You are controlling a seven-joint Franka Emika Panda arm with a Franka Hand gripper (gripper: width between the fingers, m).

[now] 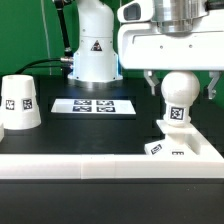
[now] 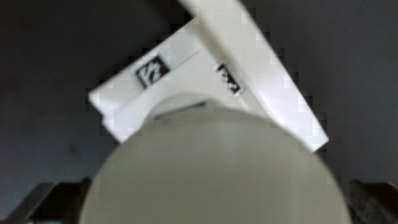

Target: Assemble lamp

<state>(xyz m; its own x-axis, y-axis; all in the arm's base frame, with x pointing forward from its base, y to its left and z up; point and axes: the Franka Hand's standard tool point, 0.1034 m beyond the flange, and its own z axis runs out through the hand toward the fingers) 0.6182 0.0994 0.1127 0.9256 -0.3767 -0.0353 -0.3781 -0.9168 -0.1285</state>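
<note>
On my feed: white bulb (image 1: pixel 180 90) w/ b&w square tag, white base (image 1: pixel 188 148) and white shade (image 1: pixel 20 105), both tagged alike; marker board (image 1: pixel 93 105) white w/ black tags; table (image 1: pixel 60 135) black, backdrop (image 1: pixel 25 38) green. Wrist cam: bulb looks greyish.

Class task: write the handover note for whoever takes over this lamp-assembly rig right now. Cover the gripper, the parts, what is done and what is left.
Gripper: looks open, with a finger on either side of the bulb and gaps showing in the exterior view.
Bulb: upright, neck down on the base, at the exterior view's right. Whether it is fully seated cannot be told.
Shade: stands alone on the table at the exterior view's left, wide end down.
Done: bulb set on the base.
Left: check the bulb's seating, then probably fetch the shade and set it over the bulb.
</note>
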